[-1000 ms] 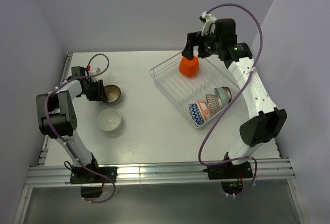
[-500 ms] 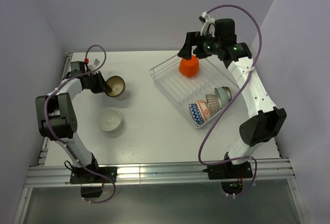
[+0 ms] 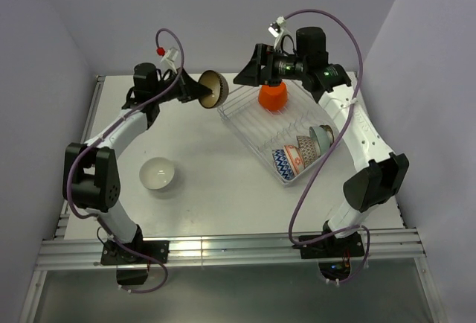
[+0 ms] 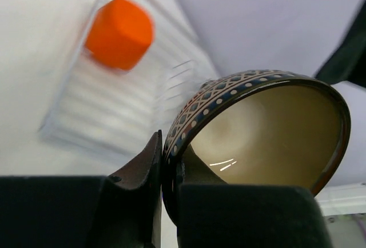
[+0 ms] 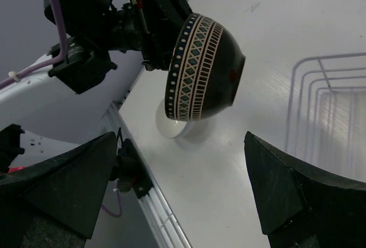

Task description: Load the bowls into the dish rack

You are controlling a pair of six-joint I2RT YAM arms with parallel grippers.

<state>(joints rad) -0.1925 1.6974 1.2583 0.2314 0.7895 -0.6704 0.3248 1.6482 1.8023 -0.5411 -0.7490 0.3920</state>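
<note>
Above the bench [image 3: 201, 155] beside the dish rack [image 3: 251, 120], the left tool [image 3: 192, 88] is clamping the dark bowl [image 3: 214, 88] by its rim; the right tool [image 3: 249, 72] is gaping opposite, likely for a handover.

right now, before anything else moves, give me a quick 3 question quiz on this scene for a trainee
1. True or false: the left claw is shut on the rim of the dark brown patterned bowl, which is held up in the air.
2. Which bowl lies on the white table, outside the silver-white wire dish rack?
A. the plain white round bowl
B. the plain orange-red bowl
C. the blue zigzag bowl
3. Fill in: the right claw stands ___ and holds nothing.

Key: 1 true; 2 A; 3 open.
</note>
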